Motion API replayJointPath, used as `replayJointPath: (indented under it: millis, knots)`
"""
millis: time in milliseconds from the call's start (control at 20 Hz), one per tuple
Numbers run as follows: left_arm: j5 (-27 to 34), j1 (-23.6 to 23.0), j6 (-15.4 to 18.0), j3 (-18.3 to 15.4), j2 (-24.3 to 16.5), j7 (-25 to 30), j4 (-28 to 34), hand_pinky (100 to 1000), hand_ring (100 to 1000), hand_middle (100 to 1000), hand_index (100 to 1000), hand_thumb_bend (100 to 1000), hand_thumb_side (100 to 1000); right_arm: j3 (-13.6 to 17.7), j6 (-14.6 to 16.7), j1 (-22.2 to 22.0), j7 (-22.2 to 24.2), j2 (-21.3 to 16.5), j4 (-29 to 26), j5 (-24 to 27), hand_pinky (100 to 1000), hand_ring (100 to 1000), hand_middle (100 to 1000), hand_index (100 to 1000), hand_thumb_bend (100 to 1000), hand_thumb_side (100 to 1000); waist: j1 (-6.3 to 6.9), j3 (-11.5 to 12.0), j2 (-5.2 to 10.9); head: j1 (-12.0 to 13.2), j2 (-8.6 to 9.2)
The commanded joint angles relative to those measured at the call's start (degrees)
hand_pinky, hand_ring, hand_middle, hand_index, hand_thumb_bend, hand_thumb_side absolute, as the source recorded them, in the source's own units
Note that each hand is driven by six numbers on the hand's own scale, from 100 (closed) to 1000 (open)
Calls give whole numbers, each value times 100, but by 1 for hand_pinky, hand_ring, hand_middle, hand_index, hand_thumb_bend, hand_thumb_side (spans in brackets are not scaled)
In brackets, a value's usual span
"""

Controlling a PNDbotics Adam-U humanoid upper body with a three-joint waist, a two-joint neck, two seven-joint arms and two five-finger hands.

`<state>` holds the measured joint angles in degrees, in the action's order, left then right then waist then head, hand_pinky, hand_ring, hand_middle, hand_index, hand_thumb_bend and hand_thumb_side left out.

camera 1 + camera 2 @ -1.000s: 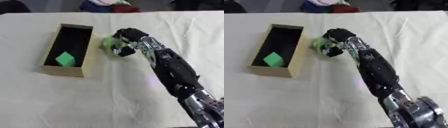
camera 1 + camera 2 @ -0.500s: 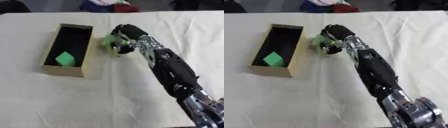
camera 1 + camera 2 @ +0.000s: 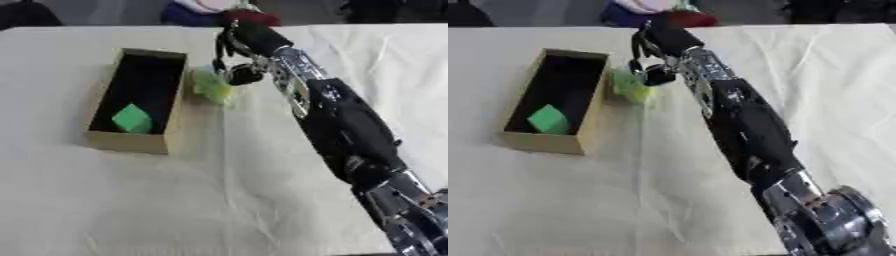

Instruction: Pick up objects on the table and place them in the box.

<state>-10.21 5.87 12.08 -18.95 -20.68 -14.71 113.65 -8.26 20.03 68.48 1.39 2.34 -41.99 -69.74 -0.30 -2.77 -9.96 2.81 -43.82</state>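
Note:
A tan cardboard box [image 3: 175,107] with a dark inside lies at the left. A green block [image 3: 131,118] sits in its near end. A small yellow-green object [image 3: 212,87] lies on the cloth against the outside of the box's right wall. My right hand [image 3: 248,42] hangs above and just behind that object, at the end of the arm that reaches in from the lower right. Its fingers [image 3: 638,46] point sideways, relaxed, and hold nothing. The thumb [image 3: 241,75] is close to the object but apart from it. My left hand shows in neither view.
A cream cloth [image 3: 131,200] covers the table. Red and blue bundled things [image 3: 210,11] lie past the far edge, right behind my hand. My black forearm [image 3: 350,130] crosses the right half of the table.
My right hand has lifted up and away from the yellow-green object, which stays beside the box. The box and the green block have not moved.

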Motion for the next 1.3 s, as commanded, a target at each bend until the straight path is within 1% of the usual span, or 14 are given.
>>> replayJointPath:
  millis: [50,300,450,700,800,850,900,950,1000,1050,1100,1150,1300]
  knots:
    - [-22,34,7,-51,-89,31,94,738,628,723,847,100,768,-46,23,248,37,84,-342,112,660,605,418,576,100,232,22,19,102,-25,-29]
    - [-4,63,16,-38,-87,52,94,738,628,724,847,100,767,-169,40,405,124,433,-465,148,661,604,421,580,100,226,18,80,97,-88,-29]
    - [6,83,18,-34,-82,64,94,739,627,724,847,100,767,-207,19,434,137,630,-494,67,658,604,422,580,100,214,7,125,84,-132,-29]
    - [-9,72,4,-48,-67,84,94,739,625,725,847,100,768,-177,-16,462,72,650,-491,-81,662,609,428,586,100,217,-25,145,62,-122,-29]
    - [-15,70,5,-47,-69,93,94,739,625,725,847,100,768,-158,-58,449,32,619,-507,-121,673,634,453,615,100,238,-22,135,64,-101,-29]
    - [-16,68,6,-48,-70,94,94,740,625,725,847,100,768,-146,-89,437,7,596,-516,-152,689,668,476,645,100,262,-17,128,65,-96,-29]
    - [-18,64,6,-50,-71,94,94,740,625,725,847,100,768,-131,-126,422,-22,571,-525,-189,691,674,480,650,100,267,-12,121,67,-94,-29]
    - [-21,59,5,-52,-73,96,94,740,625,726,847,100,768,-111,-172,410,-54,536,-537,-235,709,726,527,698,100,299,-7,111,69,-90,-29]
    - [-24,54,6,-53,-75,97,94,740,625,726,847,100,768,-91,-221,401,-87,497,-551,-291,713,735,537,709,100,307,-2,101,70,-86,-29]
    - [-26,51,6,-52,-77,101,94,740,625,726,847,100,767,-68,-270,391,-116,453,-566,-349,730,761,584,750,100,331,2,91,70,-82,-29]
    - [-29,49,6,-51,-79,106,94,740,625,726,847,100,767,-41,-317,381,-138,404,-584,-405,737,772,603,769,100,343,5,81,70,-76,-29]
    - [-32,46,6,-51,-80,111,94,740,625,726,847,100,767,-20,-355,372,-150,360,-602,-452,756,796,649,798,100,360,7,73,70,-69,-29]
    - [-39,38,2,-52,-84,123,94,740,624,726,847,100,767,15,-411,357,-87,192,-645,-597,786,827,704,821,100,386,8,48,69,-38,-29]
